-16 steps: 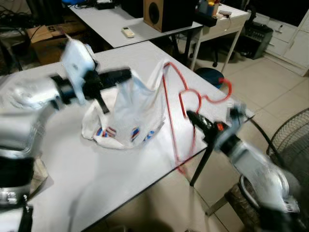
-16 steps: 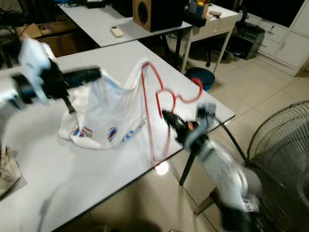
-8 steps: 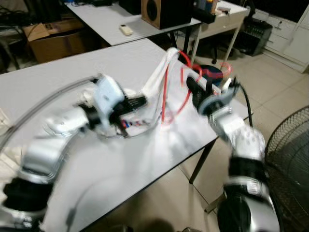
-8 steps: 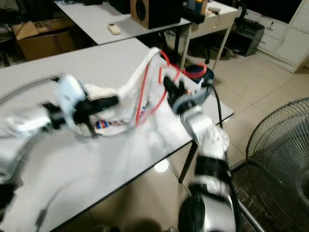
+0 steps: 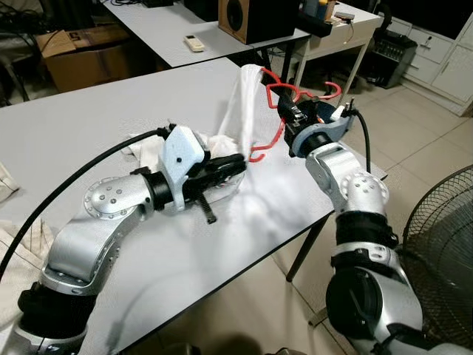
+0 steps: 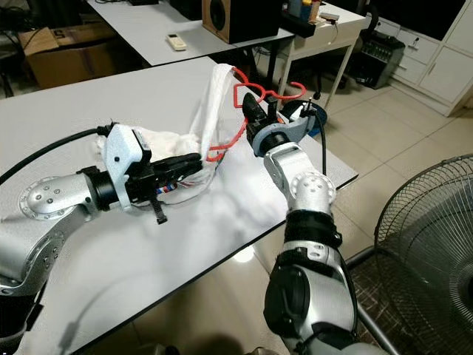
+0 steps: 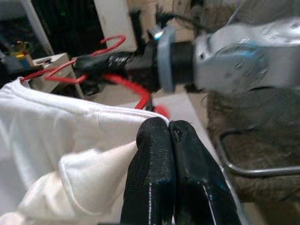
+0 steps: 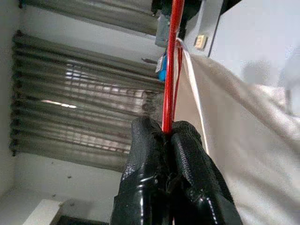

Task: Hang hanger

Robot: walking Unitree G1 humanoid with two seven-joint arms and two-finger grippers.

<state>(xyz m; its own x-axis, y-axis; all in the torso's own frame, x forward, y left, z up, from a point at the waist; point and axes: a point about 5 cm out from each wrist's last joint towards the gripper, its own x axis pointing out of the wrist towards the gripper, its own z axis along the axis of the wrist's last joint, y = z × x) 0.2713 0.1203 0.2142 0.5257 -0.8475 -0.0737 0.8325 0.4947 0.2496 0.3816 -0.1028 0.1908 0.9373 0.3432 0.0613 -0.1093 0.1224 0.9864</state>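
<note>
My left silver arm stretches across the lower left of the frame toward the centre, forearm nearly level. Its two-fingered black left gripper (image 5: 235, 164) has its fingers (image 7: 152, 154) pressed together on white cloth. My right silver arm rises from the lower right, elbow bent, and its black right gripper (image 6: 250, 115), upper centre, is pinched on a thin red wire.

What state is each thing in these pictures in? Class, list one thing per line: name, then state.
Red hanger: lifted above the table, partly inside the shirt, pinched by the right claw.
White shirt: draped over one end of the hanger, the rest bunched on the table.
Left claw: shut on the shirt's fabric.
Right claw: shut on the hanger's wire.
Floor fan: standing beside the table; running or not, cannot tell.
</note>
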